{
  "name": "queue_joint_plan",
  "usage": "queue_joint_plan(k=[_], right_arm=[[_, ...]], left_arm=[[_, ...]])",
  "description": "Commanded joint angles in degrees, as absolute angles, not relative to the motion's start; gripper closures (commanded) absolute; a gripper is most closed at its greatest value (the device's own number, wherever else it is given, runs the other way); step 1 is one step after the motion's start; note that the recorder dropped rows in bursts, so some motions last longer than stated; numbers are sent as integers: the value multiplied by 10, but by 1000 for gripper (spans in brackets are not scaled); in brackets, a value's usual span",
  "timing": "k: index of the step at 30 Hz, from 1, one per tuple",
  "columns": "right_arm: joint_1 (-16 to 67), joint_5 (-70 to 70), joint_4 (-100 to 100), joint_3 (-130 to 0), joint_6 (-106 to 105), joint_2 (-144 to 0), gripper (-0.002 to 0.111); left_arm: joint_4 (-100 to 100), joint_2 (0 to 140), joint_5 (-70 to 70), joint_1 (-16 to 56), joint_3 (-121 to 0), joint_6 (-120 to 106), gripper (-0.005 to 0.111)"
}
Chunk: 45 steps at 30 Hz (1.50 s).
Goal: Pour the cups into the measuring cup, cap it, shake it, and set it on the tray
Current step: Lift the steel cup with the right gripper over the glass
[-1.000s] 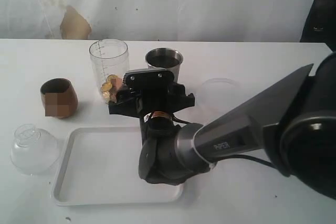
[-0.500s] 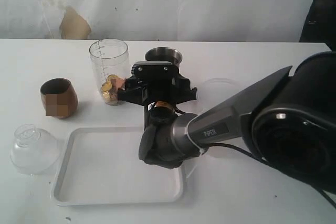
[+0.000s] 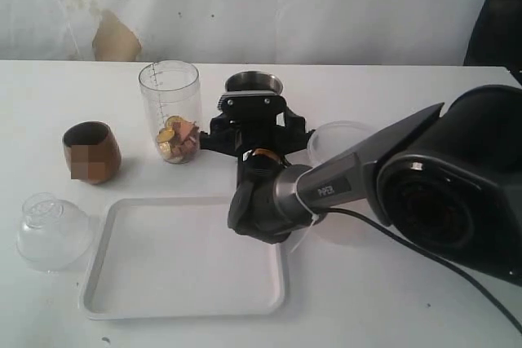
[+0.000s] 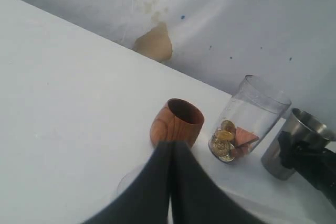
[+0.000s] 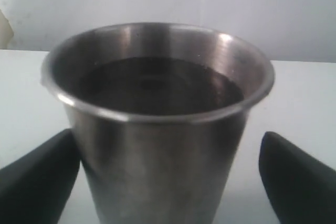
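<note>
- Up front on the tabletop (image 3: 408, 315), the white tray (image 3: 163, 307) has its right edge partly covered by the right arm (image 3: 367, 177).
- frosted cup (image 3: 338, 132): mostly hidden behind that arm.
- measuring cup (image 3: 170, 112): upright behind the tray, coins (image 3: 170, 140) inside.
- steel tumbler (image 5: 157, 129): between the right gripper (image 5: 168, 179) and its spread fingers, inside too dark to read.
- left gripper (image 4: 170, 148): fingers pressed together, empty.

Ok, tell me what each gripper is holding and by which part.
Nothing: the right gripper is open astride the steel tumbler, the left gripper shut and empty.

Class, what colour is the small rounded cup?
The wooden cup is reddish brown, clearest in the left wrist view.
</note>
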<state>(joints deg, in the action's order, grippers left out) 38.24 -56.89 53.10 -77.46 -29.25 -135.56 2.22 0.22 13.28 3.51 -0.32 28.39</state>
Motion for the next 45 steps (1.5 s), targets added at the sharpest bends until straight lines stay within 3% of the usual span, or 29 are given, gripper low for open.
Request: queue_joint_plan(k=[1, 20, 24, 32, 35, 45], right_arm=[[369, -570, 492, -788, -298, -1355, 23], [360, -558, 479, -827, -298, -1390, 27], [360, -571, 478, -827, -298, -1390, 42], [360, -576, 478, -827, -317, -1367, 95], [360, -577, 478, -827, -353, -1346, 107], [360, -569, 481, -827, -451, -1280, 108]], left_arm=[[27, 0, 133, 36, 0, 282, 107], [27, 0, 133, 36, 0, 282, 107], [27, 0, 133, 36, 0, 282, 107], [27, 0, 133, 36, 0, 282, 107], [27, 0, 133, 36, 0, 282, 107], [27, 0, 133, 36, 0, 282, 107]])
